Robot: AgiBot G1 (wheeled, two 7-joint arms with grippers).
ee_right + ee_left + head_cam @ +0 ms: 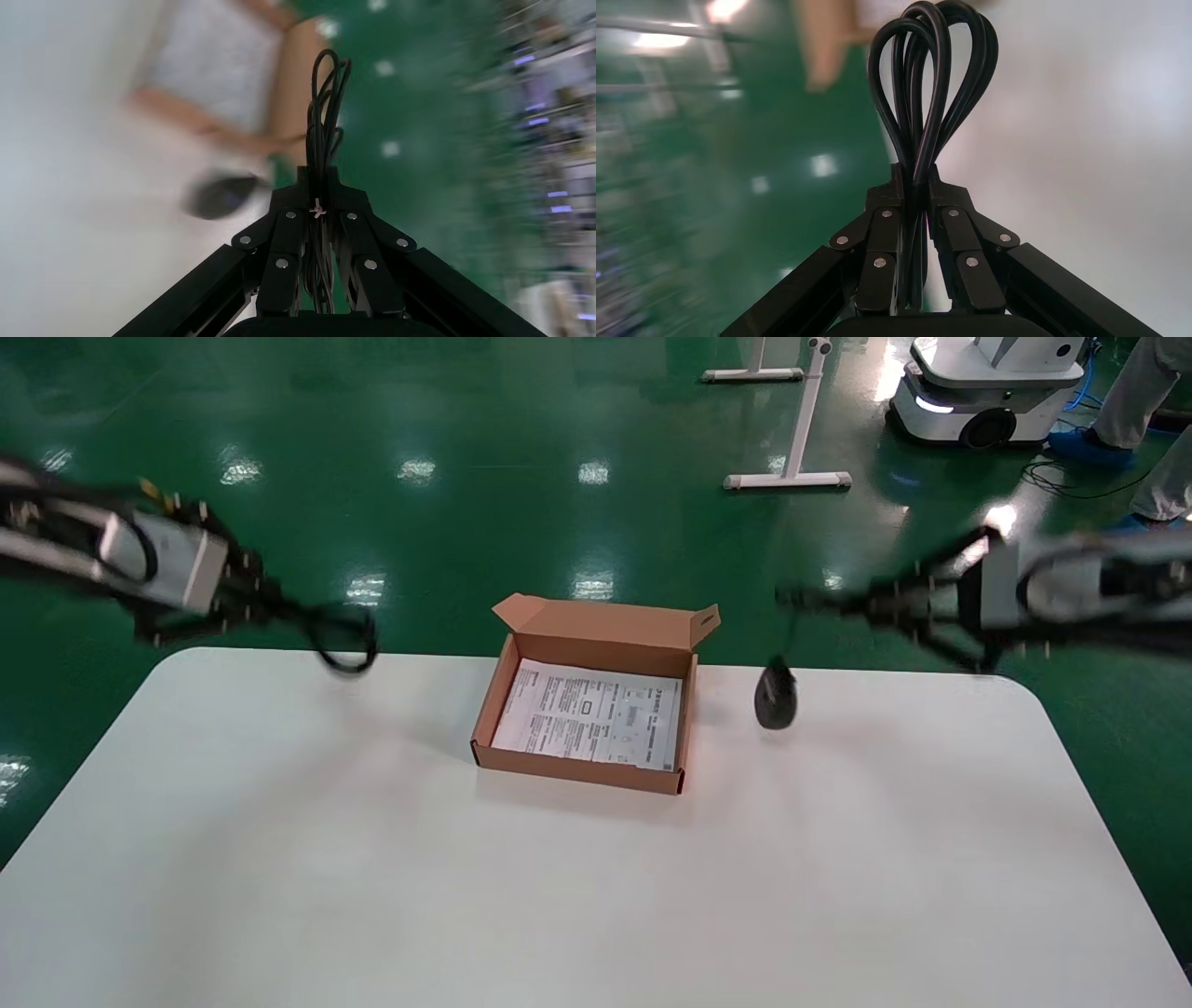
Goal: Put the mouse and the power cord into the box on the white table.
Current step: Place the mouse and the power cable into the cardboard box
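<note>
The open brown box [577, 767], lined with a printed white sheet, sits at the back middle of the white table [596, 905]. Left of it and above the table's back edge, my left gripper [287, 608] is shut on the looped black power cord [345, 637]. In the left wrist view the cord's loops [932, 84] stick out past the closed gripper [914, 184]. On the other side, my right gripper [812, 601] is shut on the mouse's bundled thin cable [325, 105]. The black mouse [775, 697] dangles below it, just right of the box. The right wrist view also shows the mouse [221, 196], beside the closed right gripper [318, 184].
Green floor lies beyond the table's far edge. A white stand's feet [788, 480], a white mobile robot base [987, 393] and a person's legs [1145, 421] are at the far right back.
</note>
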